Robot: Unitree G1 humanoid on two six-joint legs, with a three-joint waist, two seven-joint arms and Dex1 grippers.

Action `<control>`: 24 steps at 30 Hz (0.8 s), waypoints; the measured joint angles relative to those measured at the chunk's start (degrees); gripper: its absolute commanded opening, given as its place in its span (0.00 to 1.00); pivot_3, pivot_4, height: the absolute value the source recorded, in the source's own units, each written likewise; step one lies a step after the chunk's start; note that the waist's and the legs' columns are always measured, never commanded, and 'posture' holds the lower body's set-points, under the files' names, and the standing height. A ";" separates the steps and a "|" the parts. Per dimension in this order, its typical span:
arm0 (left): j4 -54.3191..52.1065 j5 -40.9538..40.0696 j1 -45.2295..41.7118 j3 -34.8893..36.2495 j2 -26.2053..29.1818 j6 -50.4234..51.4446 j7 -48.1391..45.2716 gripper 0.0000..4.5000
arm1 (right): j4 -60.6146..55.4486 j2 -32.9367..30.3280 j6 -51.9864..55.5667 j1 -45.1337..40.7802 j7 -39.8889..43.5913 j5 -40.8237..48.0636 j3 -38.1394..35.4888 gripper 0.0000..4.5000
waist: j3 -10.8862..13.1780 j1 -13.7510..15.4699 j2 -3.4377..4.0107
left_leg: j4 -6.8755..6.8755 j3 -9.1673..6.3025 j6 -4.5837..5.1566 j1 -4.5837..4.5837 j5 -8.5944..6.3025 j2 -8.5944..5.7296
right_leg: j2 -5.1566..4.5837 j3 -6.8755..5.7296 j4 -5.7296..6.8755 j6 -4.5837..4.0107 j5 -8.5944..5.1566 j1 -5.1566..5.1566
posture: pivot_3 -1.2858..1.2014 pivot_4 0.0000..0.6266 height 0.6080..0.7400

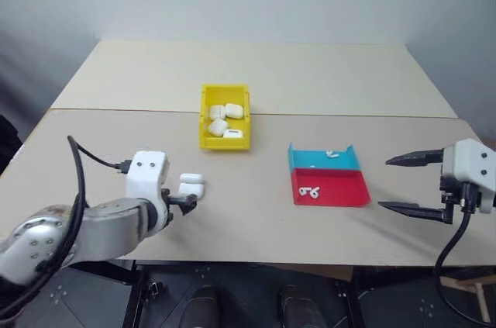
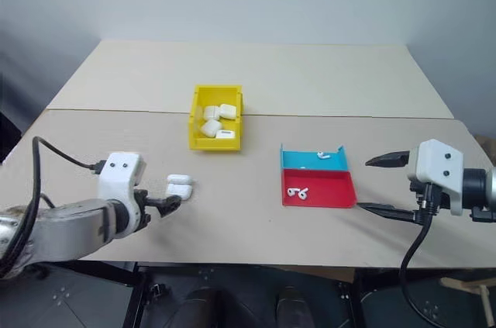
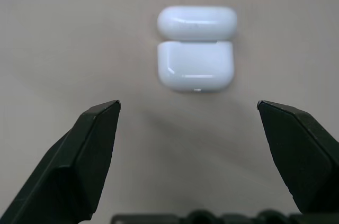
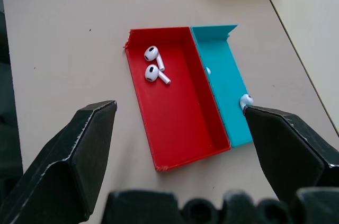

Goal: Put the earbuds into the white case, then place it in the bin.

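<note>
A white case (image 1: pixel 191 184) lies on the table at the front left, its lid looking flipped open (image 3: pixel 196 49). My left gripper (image 1: pixel 188 202) is open just short of the case, which lies a little beyond the gap between the fingers (image 3: pixel 188 105), untouched. Two earbuds (image 1: pixel 310 192) lie in the red half of a tray (image 4: pixel 154 65). Another earbud (image 4: pixel 246 100) rests in the blue half. My right gripper (image 1: pixel 384 183) hovers open to the right of that tray (image 4: pixel 180 108), holding nothing. The yellow bin (image 1: pixel 204 115) stands at mid-table.
Several white cases (image 1: pixel 225 121) lie inside the yellow bin. The red and blue tray (image 1: pixel 345 188) sits right of centre. A seam (image 1: pixel 116 111) runs between the near table and the one behind. The front edge is close below both grippers.
</note>
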 measured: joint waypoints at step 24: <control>17.04 -0.02 -11.20 -1.04 -15.58 13.01 7.43 1.00 | -3.87 1.99 0.96 6.01 -4.27 -0.24 0.03 0.99 | -0.01 0.48 -0.02 | 0.02 -0.03 -0.08 -0.04 0.05 -0.01 | 0.00 0.00 -0.08 0.02 0.01 0.01 | 0.52 0.24 1.00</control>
